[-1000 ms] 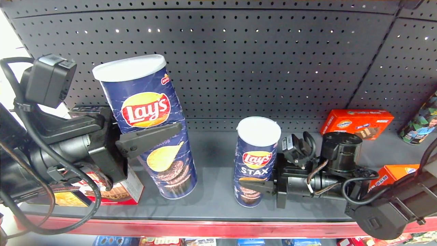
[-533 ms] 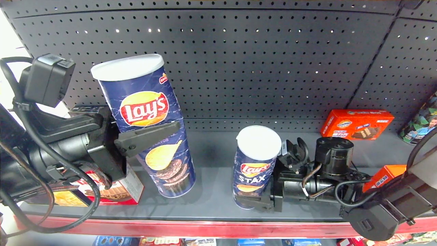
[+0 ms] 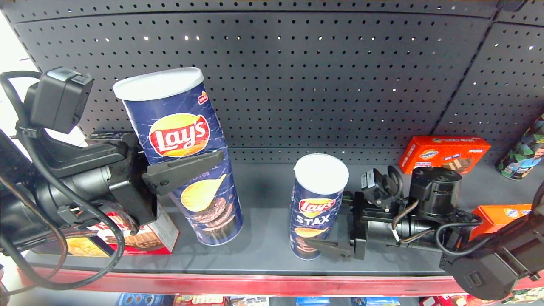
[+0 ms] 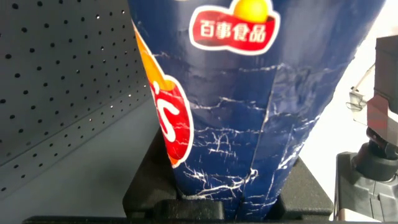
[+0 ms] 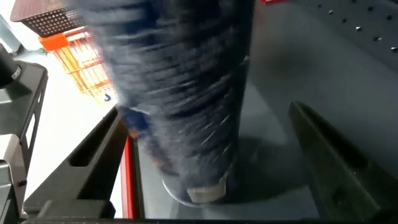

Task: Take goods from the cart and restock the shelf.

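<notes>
My left tool (image 3: 199, 163) pinches the tall can (image 3: 178, 127), tilted at the left of the shelf (image 3: 263, 250); its far finger is hidden. My right tool (image 3: 326, 221) is spread around the small can (image 3: 316, 199), which stands upright mid-shelf and is blurred in my right wrist view.

A grey back wall (image 3: 297, 76) full of little holes stands behind everything. A big orange box (image 3: 444, 153) lies close against the wall, on the right. A smaller orange box (image 3: 505, 212) sits farther out from the wall. A red and white box (image 3: 148, 239) lies out from the wall on the left.
</notes>
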`<state>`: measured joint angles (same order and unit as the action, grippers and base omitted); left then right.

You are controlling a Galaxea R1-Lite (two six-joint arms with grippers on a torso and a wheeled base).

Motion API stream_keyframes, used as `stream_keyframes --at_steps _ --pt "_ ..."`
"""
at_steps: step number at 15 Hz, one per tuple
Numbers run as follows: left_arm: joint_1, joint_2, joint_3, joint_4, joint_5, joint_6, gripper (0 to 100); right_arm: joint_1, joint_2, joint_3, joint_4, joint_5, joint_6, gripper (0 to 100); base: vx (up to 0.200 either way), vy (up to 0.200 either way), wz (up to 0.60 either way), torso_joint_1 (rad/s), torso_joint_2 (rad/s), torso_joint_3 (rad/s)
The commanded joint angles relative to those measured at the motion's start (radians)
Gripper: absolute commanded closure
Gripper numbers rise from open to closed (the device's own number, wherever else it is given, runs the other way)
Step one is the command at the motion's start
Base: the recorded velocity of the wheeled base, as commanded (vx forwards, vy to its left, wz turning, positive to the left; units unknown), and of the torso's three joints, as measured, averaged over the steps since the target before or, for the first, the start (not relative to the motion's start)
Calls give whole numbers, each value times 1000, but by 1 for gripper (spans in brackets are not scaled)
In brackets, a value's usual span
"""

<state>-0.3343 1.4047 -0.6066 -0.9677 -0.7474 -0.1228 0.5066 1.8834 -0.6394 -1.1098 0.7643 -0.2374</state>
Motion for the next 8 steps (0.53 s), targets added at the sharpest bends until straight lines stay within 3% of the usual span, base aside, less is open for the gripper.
stream_keyframes --at_steps 1,6,8 --pt "0 4 -1 0 0 -1 100 -34 -90 53 -1 1 0 0 0 0 0 0 0 0" --pt "1 4 1 0 0 -1 100 -99 -391 236 10 0 7 0 0 0 0 0 0 0" --pt "0 7 1 0 0 -1 100 -189 -509 283 19 -6 10 0 0 0 0 0 0 0"
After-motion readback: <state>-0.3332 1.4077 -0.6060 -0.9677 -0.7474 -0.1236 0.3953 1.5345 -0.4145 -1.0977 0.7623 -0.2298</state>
